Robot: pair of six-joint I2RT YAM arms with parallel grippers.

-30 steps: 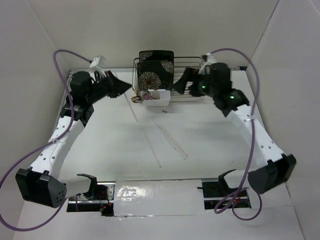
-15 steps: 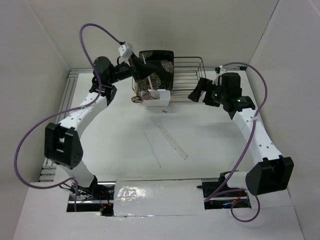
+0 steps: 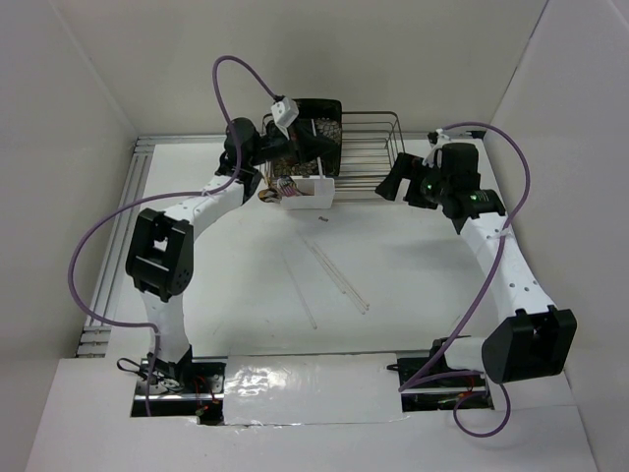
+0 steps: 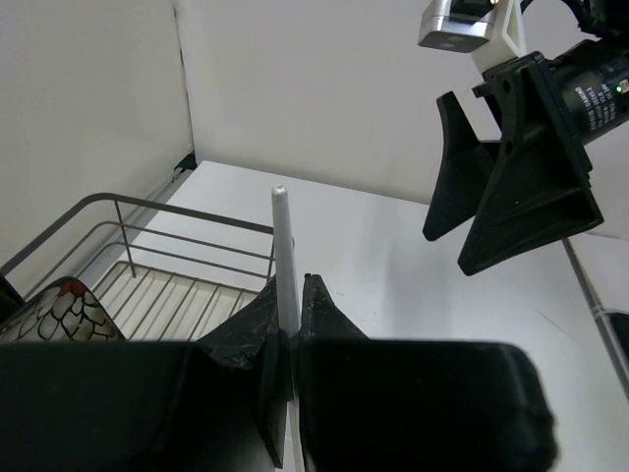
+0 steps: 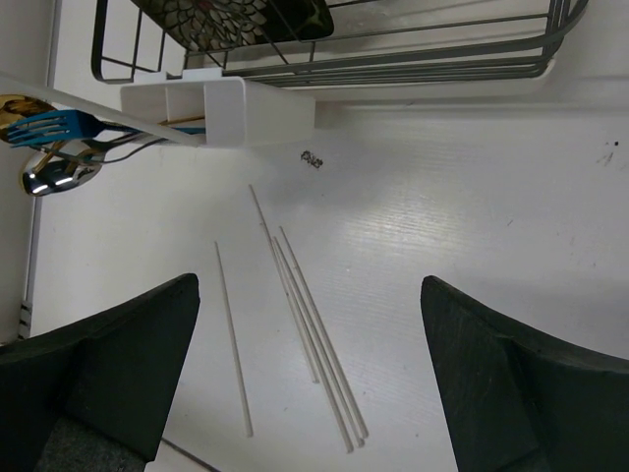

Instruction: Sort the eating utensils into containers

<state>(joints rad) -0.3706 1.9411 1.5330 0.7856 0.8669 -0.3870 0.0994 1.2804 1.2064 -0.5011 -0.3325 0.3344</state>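
Pinching one pale chopstick [image 4: 282,246], left gripper [image 4: 292,295] hangs seemingly above wire rack [image 4: 147,258], behind white tub [image 3: 311,193]. Right gripper [image 3: 395,183] spread wide. Other chopsticks [image 5: 313,339] lie on desk [image 5: 472,197].

chopstick [image 4: 281,236]: we lose its middle between the left gripper [image 4: 293,287] fingers.
floral plate [image 5: 241,15]: cut off by the top edge.
cutlery [image 3: 276,189]: from above, too small for us to tell the pieces apart.

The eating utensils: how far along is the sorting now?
Done: the metal fork and spoons lie in the small white plastic tub. In hand: the left end effector is shut on one pale slender chopstick. Left: several more chopsticks on the white table.
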